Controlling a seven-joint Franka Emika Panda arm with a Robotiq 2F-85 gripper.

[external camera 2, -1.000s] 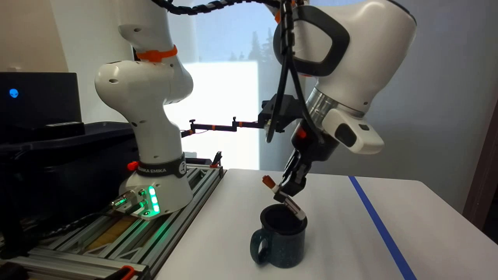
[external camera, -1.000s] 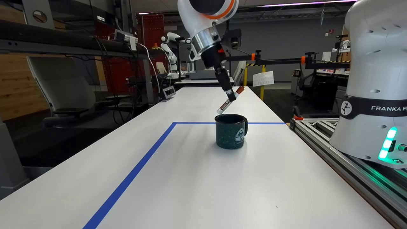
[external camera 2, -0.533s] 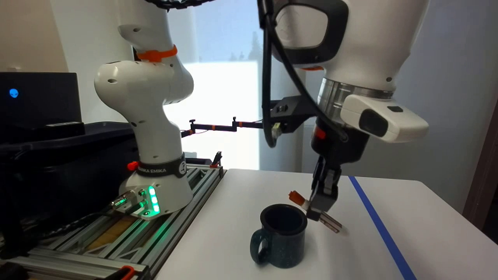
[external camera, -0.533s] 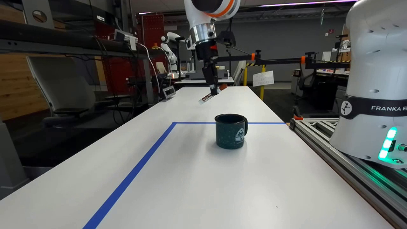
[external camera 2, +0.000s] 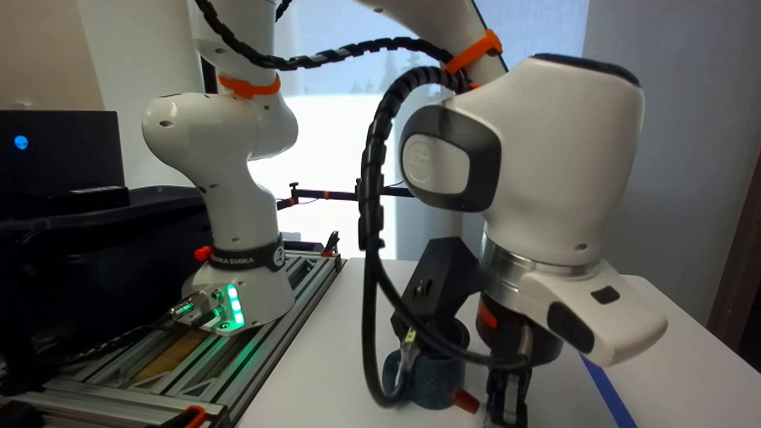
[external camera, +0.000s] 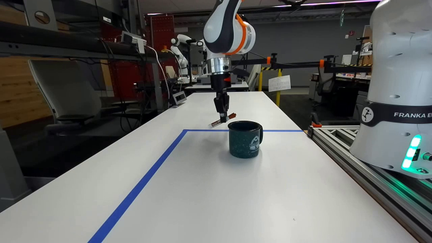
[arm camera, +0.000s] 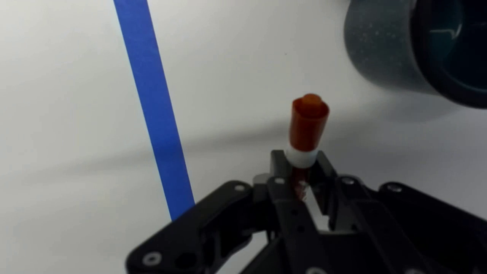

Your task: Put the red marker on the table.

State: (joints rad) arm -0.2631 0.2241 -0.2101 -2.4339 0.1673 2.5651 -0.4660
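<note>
The red marker [external camera: 232, 115] has a red cap, a white ring and a printed body. My gripper [external camera: 223, 118] points down and is shut on it, just behind the ring. The marker is tilted, cap end higher, and is low over the white table [external camera: 202, 189]; the exact gap is unclear. In the wrist view the cap [arm camera: 309, 127] sticks out beyond the fingertips [arm camera: 300, 163]. The dark teal mug [external camera: 245, 141] stands upright beside the marker, apart from it in the wrist view [arm camera: 380, 49]. In an exterior view the arm partly hides the mug [external camera 2: 437, 380], and the marker body is hidden.
Blue tape [external camera: 152, 172] marks the tabletop, and a strip [arm camera: 152, 95] runs left of the gripper in the wrist view. The robot base [external camera: 398, 141] stands on a metal rail frame [external camera: 354, 175] along one table edge. A monitor-like box [external camera: 179, 98] sits at the opposite edge.
The gripper has swung from tilted above the mug's mouth to upright beside the mug, then moved down toward the table. The marker stays in its grip, now flatter. The mug has not moved.
</note>
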